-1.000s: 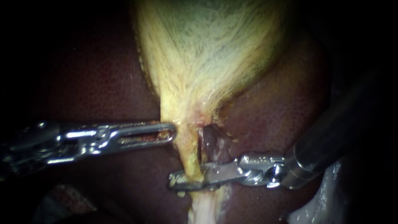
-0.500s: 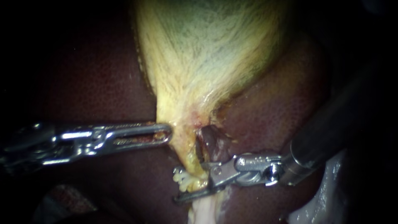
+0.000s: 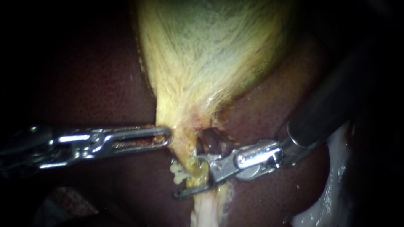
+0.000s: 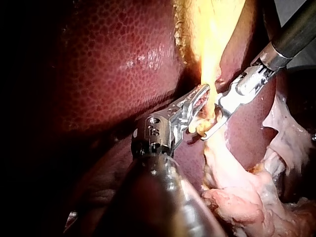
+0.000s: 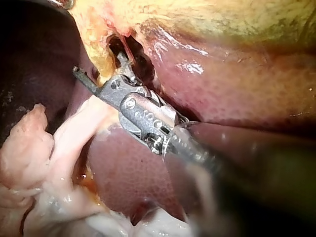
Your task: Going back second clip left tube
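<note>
Tube [image 3: 203, 210] first: one pale cord, its long axis running nearly straight down the endoscope view from the narrow neck of the gallbladder [image 3: 210, 54] to the lower edge, with dark liver [image 3: 97, 84] on both sides. One whitish clip [image 3: 178, 172] sits across it at right angles, just below the neck, its ribbed end sticking out on the left instrument's side; one clip is all I can make out. Two instruments are in. The right instrument [image 3: 187, 176] reaches in from the upper right with its jaws apart, one above the clip and one below, tube and clip in the gap between them. The left instrument [image 3: 166, 136] lies level, jaws together, tip touching the tissue's edge where gallbladder narrows into tube, just above the clip; whether it pinches a shred there I cannot tell. A dark hole [image 3: 211, 142] opens beside the tube, just above the right instrument's upper jaw. Bare liver lies open under the left instrument; whitish fat [image 3: 332, 185] crowds the lower right corner.
</note>
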Controlling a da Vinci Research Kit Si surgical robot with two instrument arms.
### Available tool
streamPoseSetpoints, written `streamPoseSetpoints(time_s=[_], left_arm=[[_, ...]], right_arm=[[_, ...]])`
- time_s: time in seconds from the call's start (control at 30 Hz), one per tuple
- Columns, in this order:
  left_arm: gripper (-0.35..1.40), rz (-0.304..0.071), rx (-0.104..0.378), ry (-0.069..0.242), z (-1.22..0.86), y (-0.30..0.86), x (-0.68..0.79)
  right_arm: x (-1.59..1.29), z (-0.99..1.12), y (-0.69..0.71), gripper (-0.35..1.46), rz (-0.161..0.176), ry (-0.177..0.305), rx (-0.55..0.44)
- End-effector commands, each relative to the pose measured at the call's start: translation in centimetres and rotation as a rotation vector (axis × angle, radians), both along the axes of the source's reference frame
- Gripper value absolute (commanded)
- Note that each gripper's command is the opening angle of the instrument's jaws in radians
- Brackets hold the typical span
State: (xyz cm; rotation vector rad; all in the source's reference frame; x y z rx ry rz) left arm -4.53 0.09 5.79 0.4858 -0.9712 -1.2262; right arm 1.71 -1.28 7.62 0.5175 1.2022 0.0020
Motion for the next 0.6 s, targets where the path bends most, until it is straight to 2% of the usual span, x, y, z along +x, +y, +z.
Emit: streamPoseSetpoints(time_s=[0.03, 0.23, 0.33, 0.4, 0.6], left_arm=[[-0.35, 0.000, 0.000, 0.001, 0.00, 0.00, 0.00], [-0.35, -0.002, -0.001, 0.002, 0.00, 0.00, 0.00], [-0.35, -0.003, -0.001, 0.003, 0.00, 0.00, 0.00], [-0.35, -0.003, -0.001, 0.003, 0.00, 0.00, -0.01], [-0.35, -0.003, -0.001, 0.003, 0.00, 0.01, -0.02]], right_arm=[[0.00, 0.00, 0.01, 0.60, -0.001, -0.001, 0.001], [0.03, -0.01, -0.02, 0.60, -0.004, 0.002, -0.006], [0.08, -0.02, -0.08, 0.60, -0.006, 0.003, -0.008], [0.10, -0.03, -0.15, 0.60, -0.021, 0.009, -0.007], [0.22, -0.04, -0.42, 0.60, -0.100, 0.052, -0.008]])
